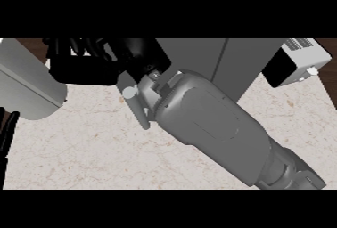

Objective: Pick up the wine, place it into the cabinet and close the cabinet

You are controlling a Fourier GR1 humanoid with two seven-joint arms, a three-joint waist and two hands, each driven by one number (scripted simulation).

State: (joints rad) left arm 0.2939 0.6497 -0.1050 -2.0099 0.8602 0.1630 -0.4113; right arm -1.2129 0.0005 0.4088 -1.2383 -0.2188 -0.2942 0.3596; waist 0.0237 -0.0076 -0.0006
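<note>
My right forearm (pixel 217 129) crosses the view from the lower right to the upper middle. Its black hand (pixel 89 67) is at the top left, beside the grey cabinet (pixel 197 58). No wine bottle shows; the hand and arm may hide it. A short grey bar with a round end (pixel 135 104) sticks out just below the wrist. A large grey panel with a rounded corner (pixel 30 82) stands at the far left; whether it is the cabinet's door I cannot tell. My left hand (pixel 6 129) rests at the left edge, its dark fingers straight.
A white box-shaped appliance (pixel 299 60) with a dark front stands at the upper right, next to the cabinet. The pale marble counter (pixel 85 156) spreads across the lower left and right of the forearm.
</note>
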